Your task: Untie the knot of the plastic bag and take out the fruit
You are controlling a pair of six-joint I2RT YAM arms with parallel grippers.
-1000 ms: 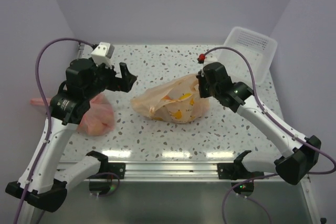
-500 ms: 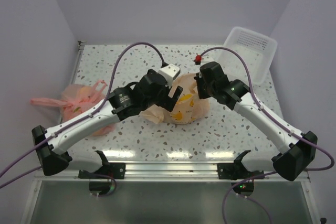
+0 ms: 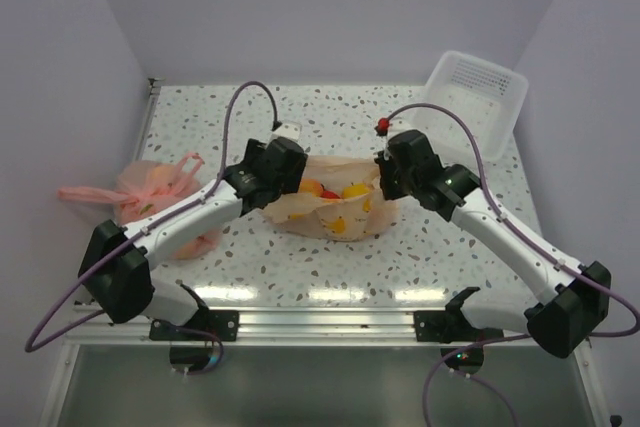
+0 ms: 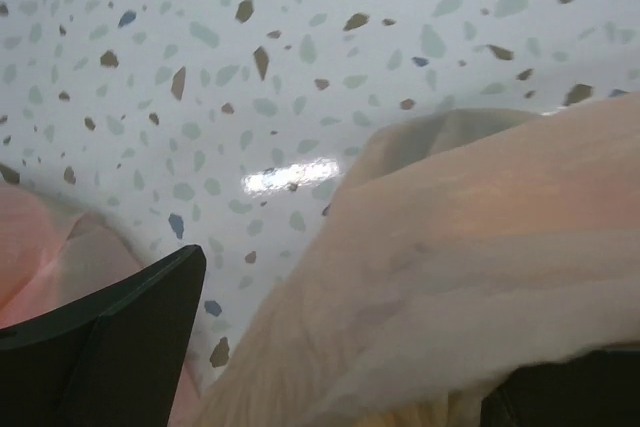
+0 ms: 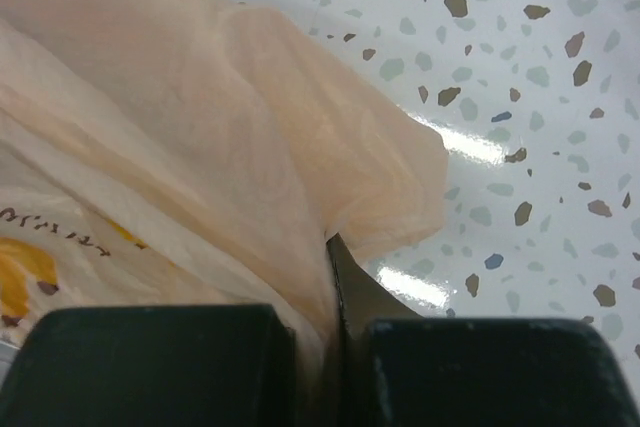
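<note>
My right fingers [image 5: 160, 362] pinch the bag [image 3: 350, 219]; my left fingers [image 4: 110, 332] are spread beside it. The fruit [image 3: 355, 190] shows inside, none out on the counter [image 3: 300, 127].

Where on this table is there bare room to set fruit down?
Free: the table's back strip between the pink bag and the basket, and the front strip by the rail. Crowded: the middle, where the left arm and right arm meet the orange bag.

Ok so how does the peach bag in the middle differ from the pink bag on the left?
The plastic bag is pale peach-orange; the pink bag is salmon-red. The plastic bag lies mid-table between the left gripper and right gripper, with fruit showing; the pink bag lies by the left edge, no gripper at it. Both are thin, crinkled film.
</note>
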